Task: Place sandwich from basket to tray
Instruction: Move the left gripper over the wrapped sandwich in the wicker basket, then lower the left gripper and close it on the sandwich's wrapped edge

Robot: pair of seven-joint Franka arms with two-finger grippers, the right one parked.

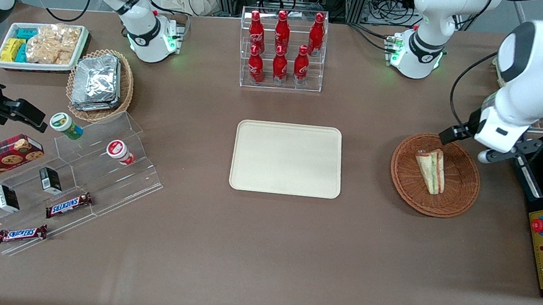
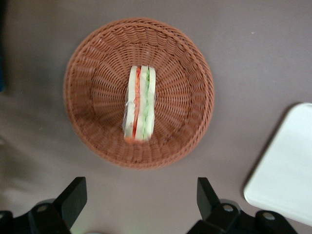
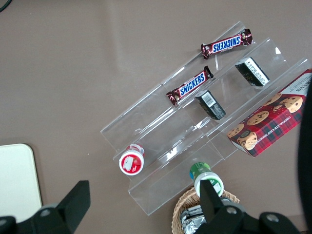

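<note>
Brown table (image 1: 262, 251), cables along its edge farthest from the front camera. One sandwich (image 1: 431, 171) lying in one basket (image 1: 462, 191); one tray (image 1: 287, 158) mid-table, bare; six red bottles (image 1: 282, 41). Gripper (image 2: 141, 200) above basket's rim, spread wide, holding nothing.

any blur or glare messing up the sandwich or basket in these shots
Left wrist view: the sandwich and basket look slightly soft, with the open gripper hanging above the table beside the basket. Front view: both are sharp and evenly lit; glare only on the foil packets.
</note>
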